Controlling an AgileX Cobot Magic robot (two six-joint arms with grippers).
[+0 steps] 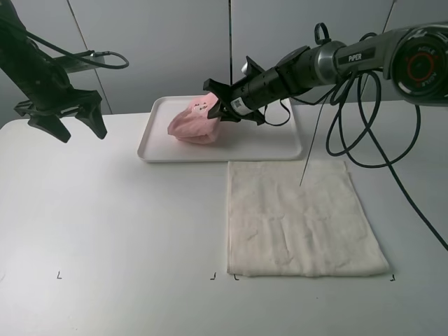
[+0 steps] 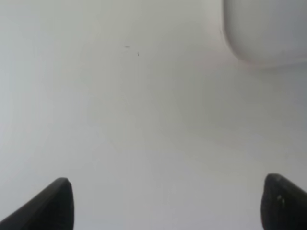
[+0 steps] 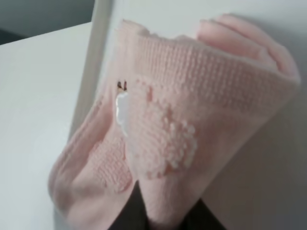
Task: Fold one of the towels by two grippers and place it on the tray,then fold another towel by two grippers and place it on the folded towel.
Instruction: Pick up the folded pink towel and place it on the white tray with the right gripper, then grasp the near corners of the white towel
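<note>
A folded pink towel [image 1: 192, 122] lies bunched on the left part of the white tray [image 1: 280, 143] at the back of the table. My right gripper [image 1: 215, 105] reaches across from the right and is shut on the towel's upper right edge. In the right wrist view the pink towel [image 3: 192, 120] fills the frame and the gripper [image 3: 153, 218] pinches its fold. A white towel [image 1: 301, 217] lies flat and unfolded in front of the tray. My left gripper [image 1: 82, 133] hangs open and empty above the table, left of the tray; it also shows in the left wrist view [image 2: 168, 206].
The tray's corner [image 2: 268, 33] shows in the left wrist view, beyond the open fingers. Black cables [image 1: 364, 126] hang from the right arm above the white towel's far right corner. Small black corner marks [image 1: 59, 275] sit near the table's front edge.
</note>
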